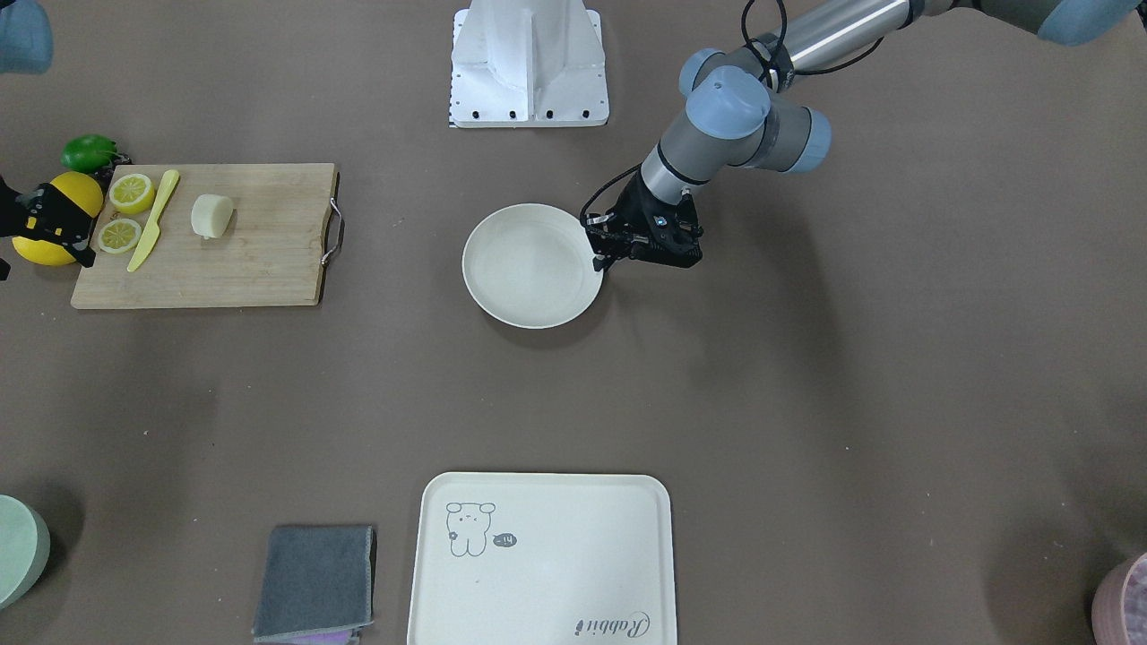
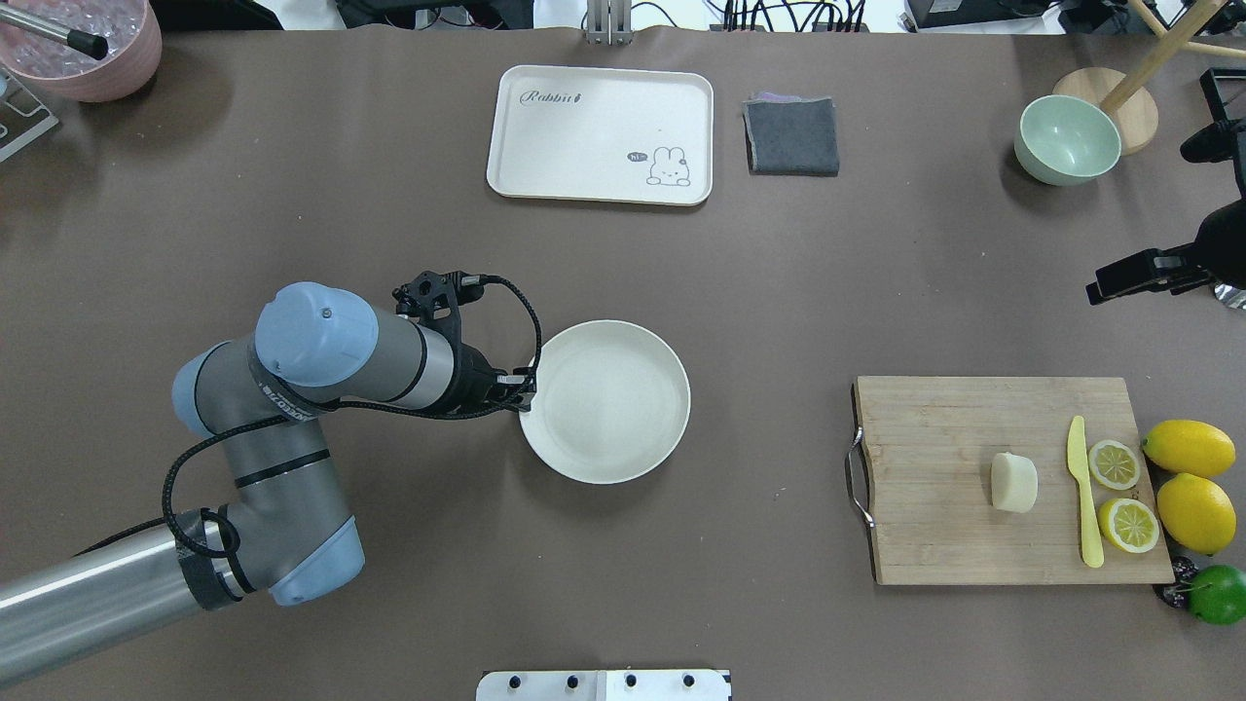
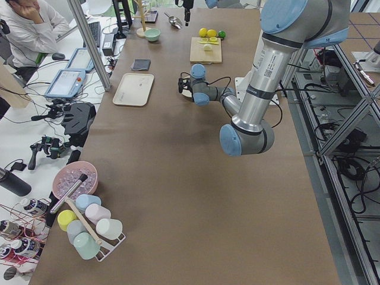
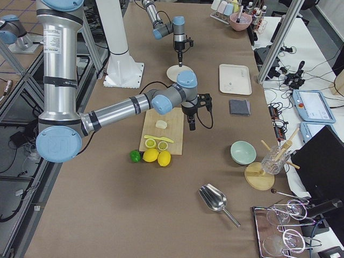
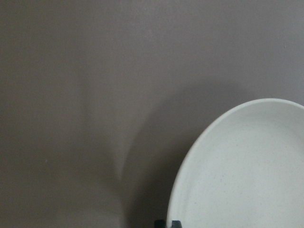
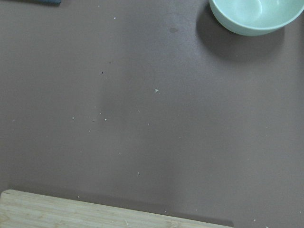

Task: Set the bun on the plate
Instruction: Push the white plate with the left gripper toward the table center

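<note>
The bun (image 1: 211,216) (image 2: 1013,482) is a pale cream lump lying on a wooden cutting board (image 1: 255,264) at the robot's right. The round off-white plate (image 1: 529,315) (image 2: 605,473) sits bare in the middle of the table. My left gripper (image 1: 600,258) (image 2: 527,386) points down at the plate's rim on the robot's left side. In the left wrist view its dark tips stand close together at the rim of the plate (image 5: 237,166), shut on it. My right gripper (image 1: 49,246) (image 2: 1105,284) hovers open beyond the board, holding nothing and apart from the bun.
A yellow knife (image 1: 152,222), two lemon slices (image 1: 131,193), whole lemons (image 2: 1190,448) and a lime (image 2: 1219,593) lie at the board's outer end. On the far side are a cream tray (image 2: 584,127), a grey cloth (image 2: 792,136) and a green bowl (image 2: 1066,139).
</note>
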`<state>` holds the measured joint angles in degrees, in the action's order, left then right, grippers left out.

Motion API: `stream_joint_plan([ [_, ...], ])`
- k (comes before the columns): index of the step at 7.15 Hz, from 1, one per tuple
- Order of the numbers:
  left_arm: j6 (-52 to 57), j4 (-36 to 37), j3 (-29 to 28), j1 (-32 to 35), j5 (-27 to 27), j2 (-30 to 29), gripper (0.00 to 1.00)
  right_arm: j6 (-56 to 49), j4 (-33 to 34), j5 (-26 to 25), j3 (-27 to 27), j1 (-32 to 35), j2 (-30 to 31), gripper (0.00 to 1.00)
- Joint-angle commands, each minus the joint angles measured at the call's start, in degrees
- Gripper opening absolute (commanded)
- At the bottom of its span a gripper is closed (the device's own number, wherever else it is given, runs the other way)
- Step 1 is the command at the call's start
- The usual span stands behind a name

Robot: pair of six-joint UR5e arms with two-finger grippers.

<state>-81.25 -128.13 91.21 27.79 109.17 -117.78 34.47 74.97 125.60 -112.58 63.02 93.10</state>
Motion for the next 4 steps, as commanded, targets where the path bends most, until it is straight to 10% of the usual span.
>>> stream_joint_plan([
  [1, 0.12, 0.08, 0.11, -0.28, -0.36, -0.08, 0.45, -0.01, 0.0, 0.0, -0.1, 0.0, 0.06, 1.0],
  [2, 0.56, -0.01, 0.37, -0.1, -0.36, 0.0, 0.96, 0.07, 0.0, 0.0, -0.1, 0.0, 0.06, 1.0],
  [4, 0.65, 1.12, 3.61, 4.96, 4.69, 0.79, 0.97, 5.39, -0.09, -0.09, -0.53, -0.35, -0.98, 1.0],
])
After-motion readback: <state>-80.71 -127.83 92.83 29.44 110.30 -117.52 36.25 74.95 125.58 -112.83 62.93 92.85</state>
